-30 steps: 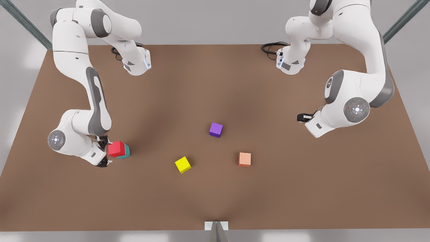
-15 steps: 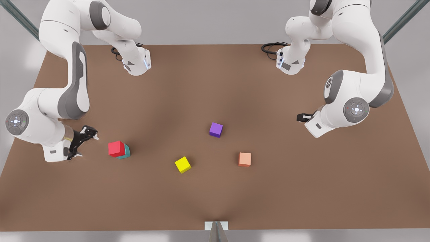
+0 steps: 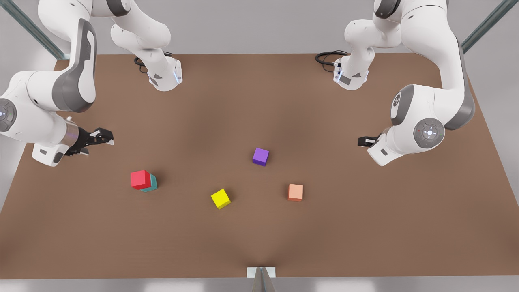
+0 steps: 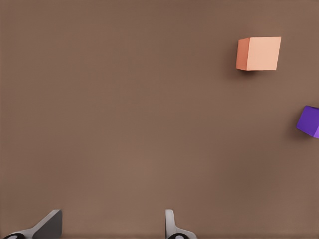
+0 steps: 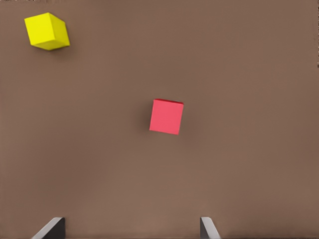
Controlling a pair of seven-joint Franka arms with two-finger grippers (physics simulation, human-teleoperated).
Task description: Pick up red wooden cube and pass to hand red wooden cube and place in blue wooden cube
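Front view's left: right gripper (image 3: pixel 98 144) hovering above the table (image 3: pixel 259 101) near the stack, fingers (image 5: pixel 52 228) spread wide, holding nothing. Just right of it, red wooden cube (image 3: pixel 140 179), bright, matte and plain-faced, seated on blue wooden cube (image 3: pixel 151 183) with a teal edge peeking out at one side; placing step judged done, next move calling only for keeping clear without nudging the stack. Further right, yellow cube (image 3: pixel 220 198), purple cube (image 3: pixel 260 156) and salmon cube (image 3: pixel 295 192) well apart, then left gripper (image 3: pixel 363 141) waiting, parted and empty.
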